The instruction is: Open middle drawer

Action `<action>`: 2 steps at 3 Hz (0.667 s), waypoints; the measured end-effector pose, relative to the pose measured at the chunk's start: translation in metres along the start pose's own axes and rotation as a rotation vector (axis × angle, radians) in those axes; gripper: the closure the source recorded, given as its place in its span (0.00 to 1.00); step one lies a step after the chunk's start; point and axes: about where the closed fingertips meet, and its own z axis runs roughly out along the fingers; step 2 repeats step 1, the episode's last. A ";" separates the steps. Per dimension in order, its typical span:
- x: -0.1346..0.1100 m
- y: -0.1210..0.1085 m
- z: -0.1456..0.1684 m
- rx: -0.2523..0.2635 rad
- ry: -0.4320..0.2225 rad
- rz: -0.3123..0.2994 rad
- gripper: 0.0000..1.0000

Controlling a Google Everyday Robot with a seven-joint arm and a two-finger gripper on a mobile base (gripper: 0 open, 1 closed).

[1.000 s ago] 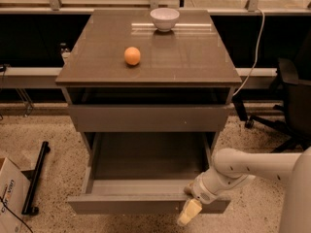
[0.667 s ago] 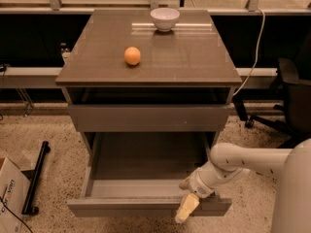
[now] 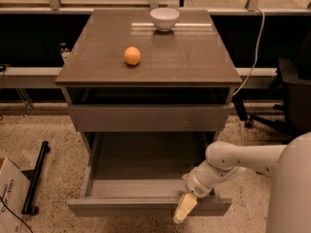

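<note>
The grey-brown cabinet (image 3: 146, 52) has its top drawer front (image 3: 146, 118) closed. Below it the middle drawer (image 3: 126, 207) stands pulled far out towards me, and its inside looks empty. My gripper (image 3: 184, 208) is at the right part of this drawer's front edge, hanging down over the slab front. The white arm (image 3: 238, 159) reaches in from the right. The lowest drawer is hidden under the open one.
An orange (image 3: 132, 55) and a white bowl (image 3: 164, 18) sit on the cabinet top. A cardboard box (image 3: 9, 193) and a black bar stand (image 3: 36, 176) lie on the floor at left. An office chair (image 3: 291, 91) and a hanging cable (image 3: 255, 47) are at right.
The gripper and forearm have shifted slightly left along the drawer's front edge. The drawer stays pulled out about as far as before.
</note>
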 end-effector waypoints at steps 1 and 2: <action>0.004 0.019 0.014 0.003 0.048 0.029 0.00; 0.004 0.019 0.014 0.003 0.048 0.029 0.00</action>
